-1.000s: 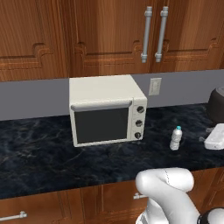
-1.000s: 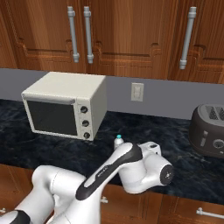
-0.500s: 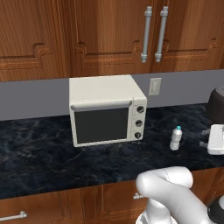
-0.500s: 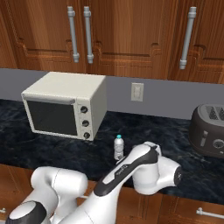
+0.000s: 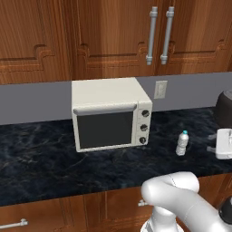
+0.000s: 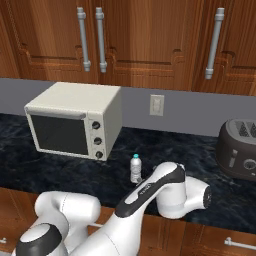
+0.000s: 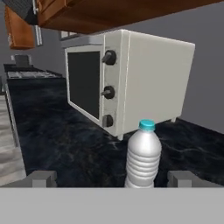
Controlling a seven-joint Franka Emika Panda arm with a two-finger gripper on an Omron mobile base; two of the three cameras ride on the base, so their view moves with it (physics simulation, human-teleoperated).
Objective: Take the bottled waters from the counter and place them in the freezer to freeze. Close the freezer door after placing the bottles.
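Note:
One bottled water (image 5: 182, 143) (image 6: 135, 168) stands upright on the black marble counter (image 5: 45, 158) (image 6: 200, 150), clear and ribbed with a teal cap. In the hand view the bottle (image 7: 143, 157) rises just ahead, between the two fingertips and a little right of centre. My gripper (image 7: 113, 179) is open wide and touches nothing. In the left base view the gripper (image 5: 211, 142) hovers level just right of the bottle, fingers pointing at it. The freezer and the freezer door are out of view.
A cream toaster oven (image 5: 108, 118) (image 6: 75, 125) (image 7: 122, 78) sits on the counter left of the bottle. A dark toaster (image 6: 239, 149) (image 5: 225, 106) stands at the right. Wooden wall cabinets (image 5: 113, 36) hang above, and brown drawers run below the counter.
The arm's elbow has swung right, uncovering the bottle in the right base view. The hand has levelled out beside the bottle. The bottle has not moved.

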